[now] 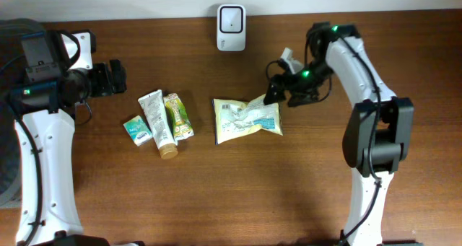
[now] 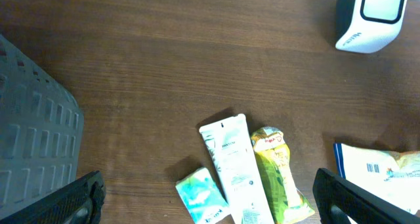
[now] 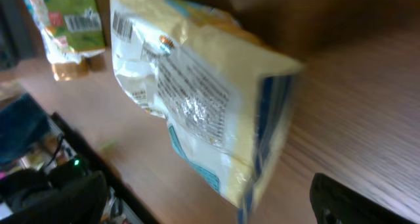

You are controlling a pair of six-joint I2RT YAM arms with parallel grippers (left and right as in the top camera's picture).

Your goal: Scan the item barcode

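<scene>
Two sets of jaws stand apart; the yellow packet lies unheld, one end between the right pair.

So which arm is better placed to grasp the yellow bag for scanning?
Right. The right gripper hangs open at the right end of the yellow bag, which fills its wrist view. The left gripper is open too, but it is far off, beyond the tube.

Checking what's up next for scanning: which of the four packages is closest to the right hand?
The large yellow-and-white pouch, lying alone next to the right hand; the white tube, green-yellow pack and small teal packet cluster farther away.
</scene>
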